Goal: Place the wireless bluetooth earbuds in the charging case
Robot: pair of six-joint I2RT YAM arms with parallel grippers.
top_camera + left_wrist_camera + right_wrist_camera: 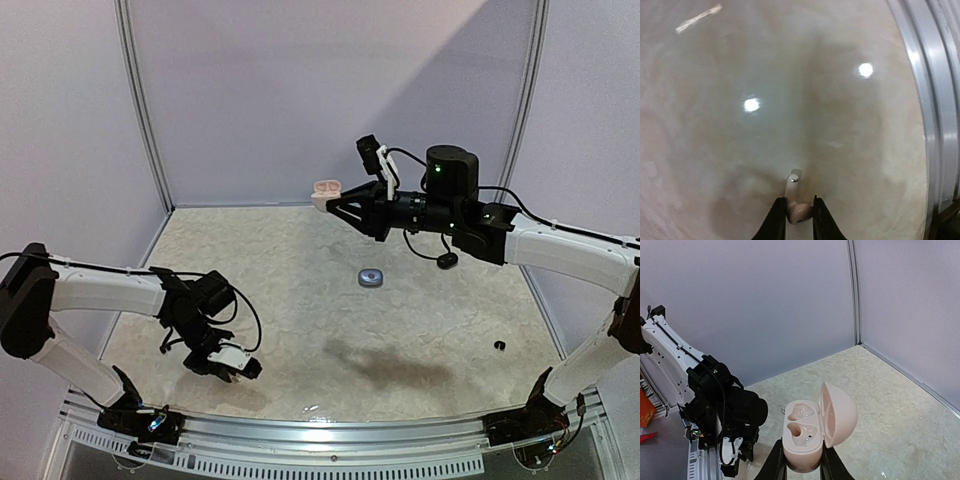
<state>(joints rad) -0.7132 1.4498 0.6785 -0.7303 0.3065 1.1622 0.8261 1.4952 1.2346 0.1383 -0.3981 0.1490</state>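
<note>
Clamping the earbud (796, 207) in our left fingers (776, 221), stem pointing away, we find the open charging case (802, 440), clamped by our right fingers (776, 466), well apart rightward.

No legible text, labels, brands or numbers, charging case (801, 442) plain, earbud (796, 209) unmarked

The worktop (715, 150) is glossy and stone-patterned. The earbud (795, 206) is smooth pale plastic with a shiny metal tip. The charging case (802, 445) is glossy pinkish plastic.
</note>
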